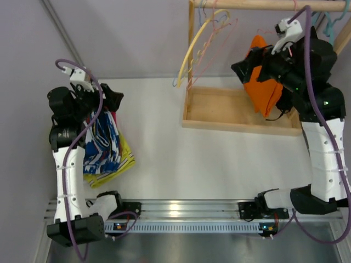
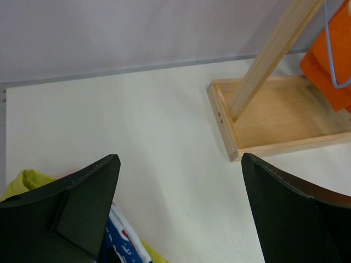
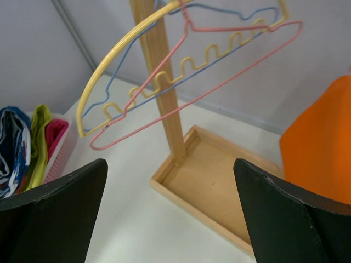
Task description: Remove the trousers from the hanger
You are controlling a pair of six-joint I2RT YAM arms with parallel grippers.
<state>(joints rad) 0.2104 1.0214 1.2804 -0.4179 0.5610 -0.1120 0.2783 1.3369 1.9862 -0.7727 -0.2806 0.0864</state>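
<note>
The orange trousers (image 1: 263, 90) hang from a pink wire hanger (image 1: 330, 24) on the right part of the wooden rack. They also show in the left wrist view (image 2: 329, 49) and at the right edge of the right wrist view (image 3: 321, 148). My right gripper (image 1: 242, 68) is open and empty, just left of the trousers and apart from them; its jaws stand wide in the wrist view (image 3: 170, 164). My left gripper (image 1: 112, 98) is open and empty at the far left, above a pile of clothes; it also shows in its wrist view (image 2: 181, 159).
Empty yellow (image 3: 109, 60), pink (image 3: 208, 87) and blue hangers hang at the rack's left post (image 1: 191, 44). The rack's wooden tray base (image 1: 219, 112) lies below. Blue-white and yellow clothes (image 1: 104, 145) lie at the left, in a pink basket (image 3: 57, 150).
</note>
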